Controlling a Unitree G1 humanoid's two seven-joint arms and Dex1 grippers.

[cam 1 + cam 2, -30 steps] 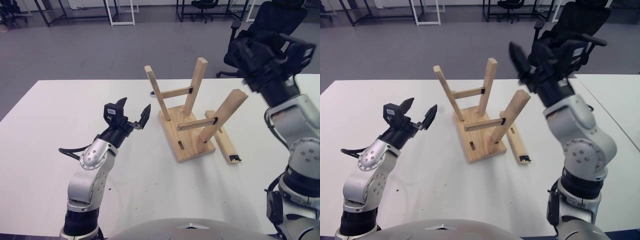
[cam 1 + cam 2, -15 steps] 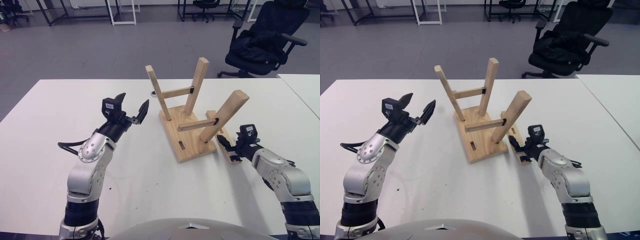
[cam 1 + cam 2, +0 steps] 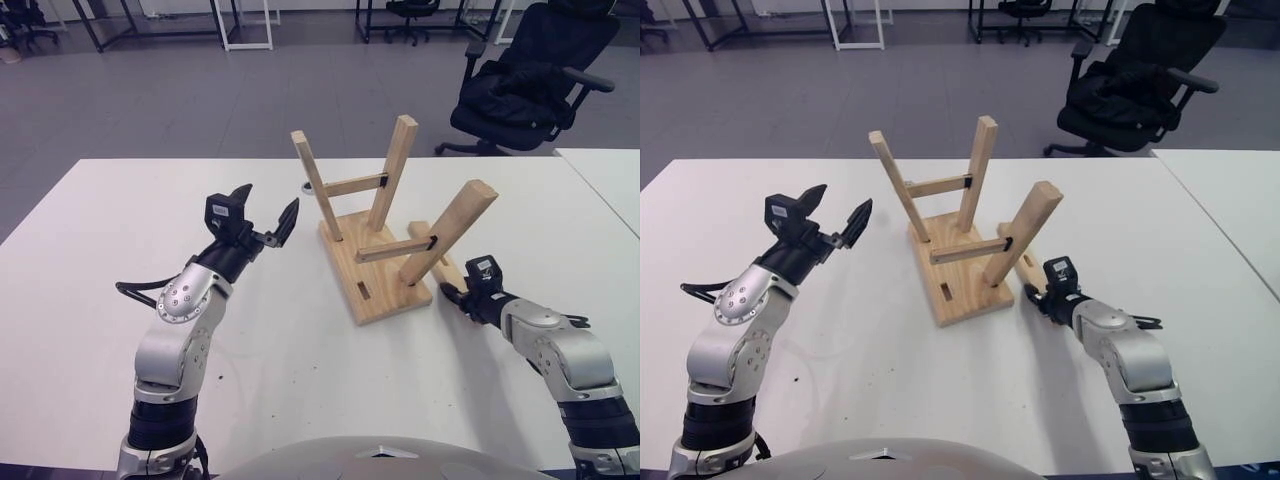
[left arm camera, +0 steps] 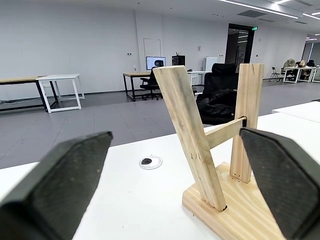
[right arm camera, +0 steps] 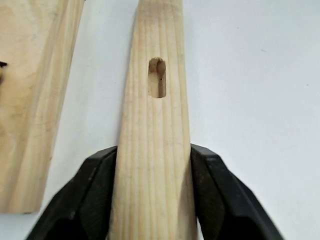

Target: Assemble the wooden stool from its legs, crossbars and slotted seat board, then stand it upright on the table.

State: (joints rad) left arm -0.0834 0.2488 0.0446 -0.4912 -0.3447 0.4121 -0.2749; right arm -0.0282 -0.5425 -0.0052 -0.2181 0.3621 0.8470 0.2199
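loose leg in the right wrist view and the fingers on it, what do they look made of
The loose leg: pale unfinished-looking softwood, perhaps pine; straight grain lines and a routed slot show, no gloss. The fingers of the right gripper: matte black, likely plastic or rubber; which, the look leaves open.

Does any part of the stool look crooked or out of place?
Yes. On the seat board, one fitted leg leans far outward. The fourth leg lies loose beside the board, the right gripper shut on it.
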